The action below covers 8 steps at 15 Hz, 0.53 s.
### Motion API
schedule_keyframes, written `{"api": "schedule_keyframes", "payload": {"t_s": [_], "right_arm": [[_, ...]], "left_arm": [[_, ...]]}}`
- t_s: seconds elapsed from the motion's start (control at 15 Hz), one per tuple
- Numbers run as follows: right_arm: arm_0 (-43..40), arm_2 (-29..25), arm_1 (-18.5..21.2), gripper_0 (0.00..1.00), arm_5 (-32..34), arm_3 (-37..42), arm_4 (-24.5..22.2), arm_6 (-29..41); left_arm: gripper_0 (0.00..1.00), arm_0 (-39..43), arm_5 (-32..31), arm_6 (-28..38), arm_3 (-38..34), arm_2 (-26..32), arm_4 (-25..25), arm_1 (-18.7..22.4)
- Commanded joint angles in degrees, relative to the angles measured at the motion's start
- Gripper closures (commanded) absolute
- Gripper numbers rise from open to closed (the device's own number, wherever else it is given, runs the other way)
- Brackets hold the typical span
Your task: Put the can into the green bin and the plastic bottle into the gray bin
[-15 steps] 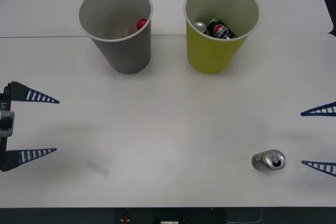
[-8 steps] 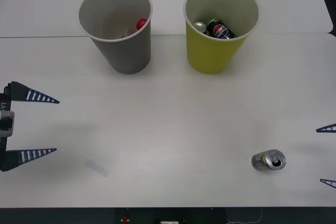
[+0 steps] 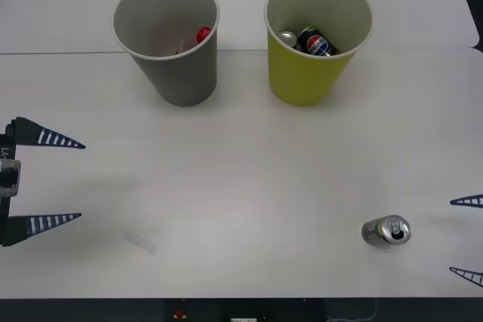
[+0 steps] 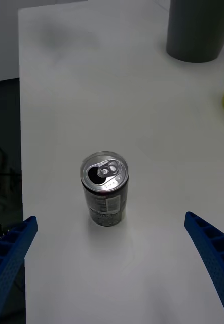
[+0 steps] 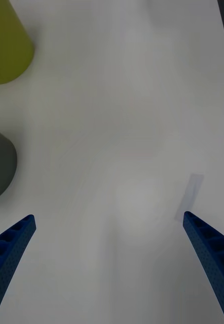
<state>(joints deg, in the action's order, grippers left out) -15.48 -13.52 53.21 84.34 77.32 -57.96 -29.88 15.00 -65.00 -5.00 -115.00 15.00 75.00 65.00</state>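
Can (image 3: 386, 231), small and dull grey metal with a shiny silver pull-tab top, stands upright on the white table (image 3: 241, 179) at the lower right of my front view, long axis vertical, opened mouth facing up. On my right wrist camera the can (image 4: 105, 188) has a dark printed wall with a pale label patch and sits centred ahead of the gap between the two blue ribbed fingers (image 4: 10, 253).

My right pincer (image 3: 466, 237) is at the right edge of the front view, just beside the can but apart from it, fingers spread wide and empty. My left pincer (image 3: 47, 180) is parked at the left edge, also spread open with nothing in it.

At the top of the front view stand the two large tapered cup-shaped bins with rolled rims: the gray bin (image 3: 177, 73) to the left, the yellow-green bin (image 3: 306, 73) to the right. Inside the green one I see a blue Pepsi-logo can (image 3: 317, 41) and a silver can top (image 3: 287, 38); a red cap (image 3: 203, 35) shows inside the gray one.
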Motion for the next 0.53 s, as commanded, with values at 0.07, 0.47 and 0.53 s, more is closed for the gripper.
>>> {"api": "schedule_keyframes", "payload": {"t_s": [0.07, 0.47, 0.53], "right_arm": [[3.70, 2.44, -2.23, 0.00, 2.58, -6.83, -0.05, -1.50], [9.59, 7.27, -6.63, 0.00, 1.97, -16.85, -0.05, -6.42], [10.30, 7.54, -7.42, 0.00, 1.62, -17.81, -0.13, -6.69]], "left_arm": [[0.00, 0.00, 0.00, 0.00, 0.00, 0.00, 0.00, 0.00], [0.00, 0.00, 0.00, 0.00, 0.00, 0.00, 0.00, 0.00], [0.00, 0.00, 0.00, 0.00, 0.00, 0.00, 0.00, 0.00]]}}
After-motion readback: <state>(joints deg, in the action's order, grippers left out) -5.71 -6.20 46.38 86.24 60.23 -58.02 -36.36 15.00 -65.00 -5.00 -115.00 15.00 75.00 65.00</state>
